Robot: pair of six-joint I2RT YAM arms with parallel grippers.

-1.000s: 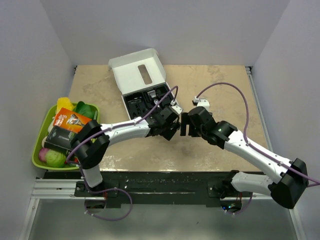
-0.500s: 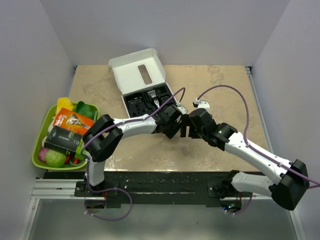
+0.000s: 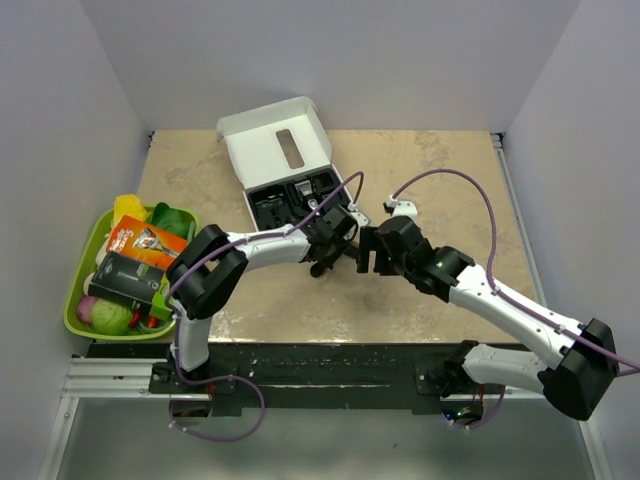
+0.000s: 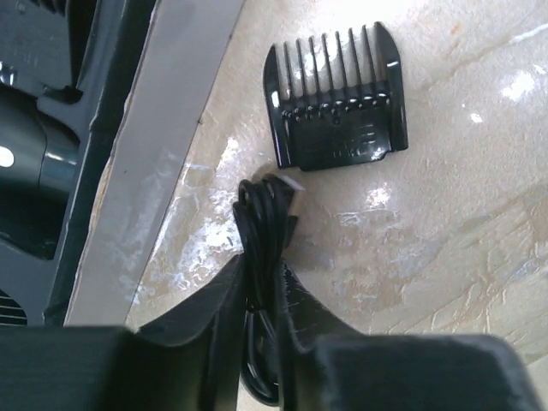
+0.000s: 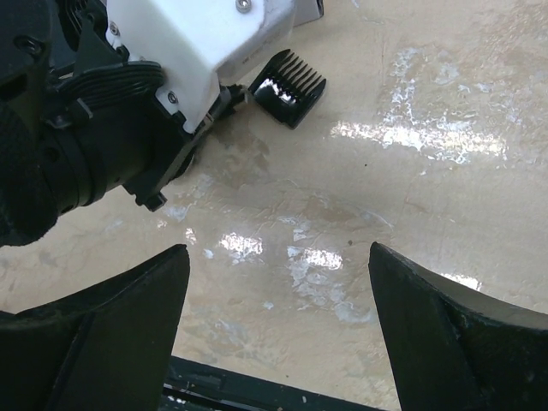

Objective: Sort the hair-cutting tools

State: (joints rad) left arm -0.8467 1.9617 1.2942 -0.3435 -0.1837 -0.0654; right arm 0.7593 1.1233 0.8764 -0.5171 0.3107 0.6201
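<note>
**Left gripper clamped on the cord beside the open box**

The left gripper (image 4: 261,276) sat low over the table (image 5: 411,197), just in front of the near edge of the white box (image 3: 270,140). Its fingers (image 4: 308,317) were drawn in narrow, pressing from both sides on the coiled thin black cord (image 4: 267,214). The cord's looped end stuck out past the fingertips and lay on the tabletop.

Just beyond that loop, apart from it, a small black comb attachment (image 4: 336,98) lay flat on the table, with its teeth pointing away from the left gripper. The box wall ran along its left side in the left wrist view. The black insert (image 4: 51,214) sat inside that wall, and what its compartments held was too dark to make out.

The right gripper (image 5: 278,257) hung above bare table immediately right of the left wrist. Its jaws were spread wide and held nothing. In its own camera the comb attachment lay farther off, close to the left arm's white wrist housing.

The green tray (image 3: 72,300) of colourful packets and fruit stood at the table's left edge, well apart from both grippers.
</note>
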